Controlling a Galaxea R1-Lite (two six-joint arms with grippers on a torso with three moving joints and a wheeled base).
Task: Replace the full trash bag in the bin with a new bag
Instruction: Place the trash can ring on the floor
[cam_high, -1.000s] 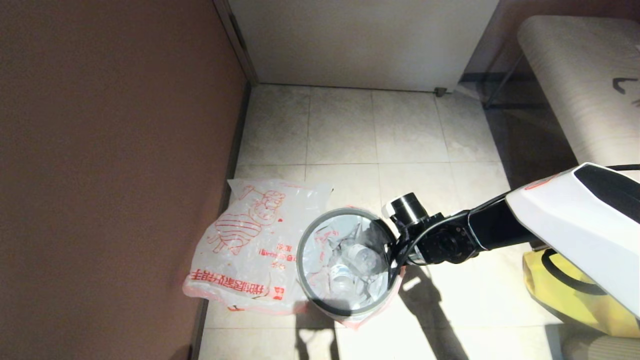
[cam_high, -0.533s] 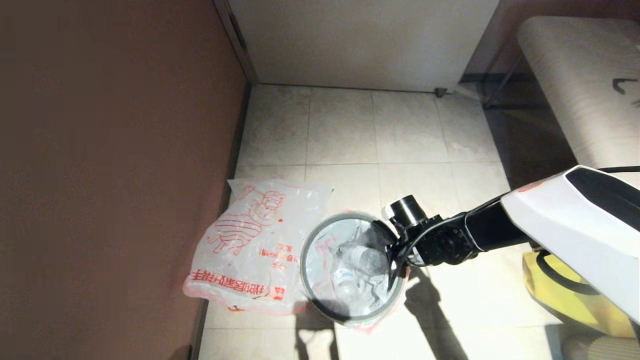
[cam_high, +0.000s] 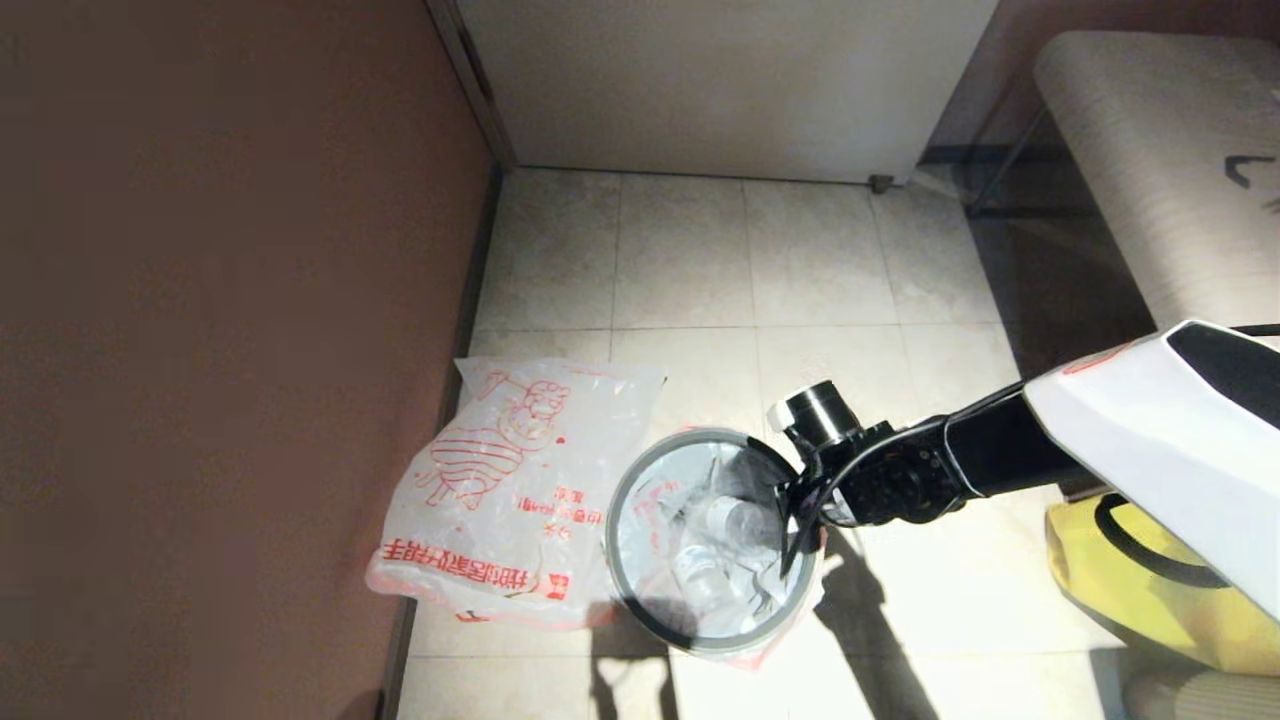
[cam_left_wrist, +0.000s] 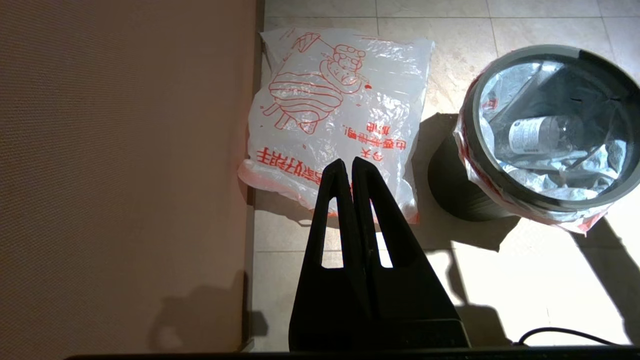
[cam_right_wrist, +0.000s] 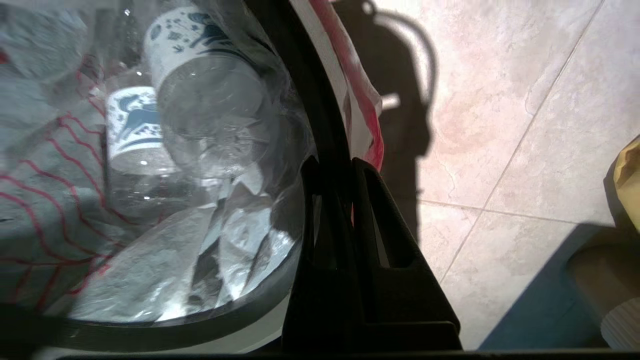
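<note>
The bin (cam_high: 612, 520) stands on the tiled floor, lined with the full trash bag (cam_high: 655, 525), whose clear bottles (cam_high: 725, 518) show inside. The bag's red-printed edge comes out from under the grey hoop rim (cam_right_wrist: 320, 100). My right gripper (cam_high: 792, 520) is shut on that rim at the bin's right side, one finger inside and one outside (cam_right_wrist: 332, 167). Flat on the floor left of the bin lies the new bag (cam_high: 500, 490), against the wall. My left gripper (cam_left_wrist: 347, 162) hangs shut and empty above the new bag's near edge (cam_left_wrist: 330, 100).
A brown wall (cam_high: 200, 350) runs along the left. A white panel (cam_high: 720, 80) closes the back. A big yellow bag (cam_high: 1150, 590) sits on the floor at the right, below a pale cushioned seat (cam_high: 1150, 150). Open tiles lie behind the bin.
The right gripper has pulled the bin a little to the right and nearer to me, its grip unchanged. The new bag has stayed put.
</note>
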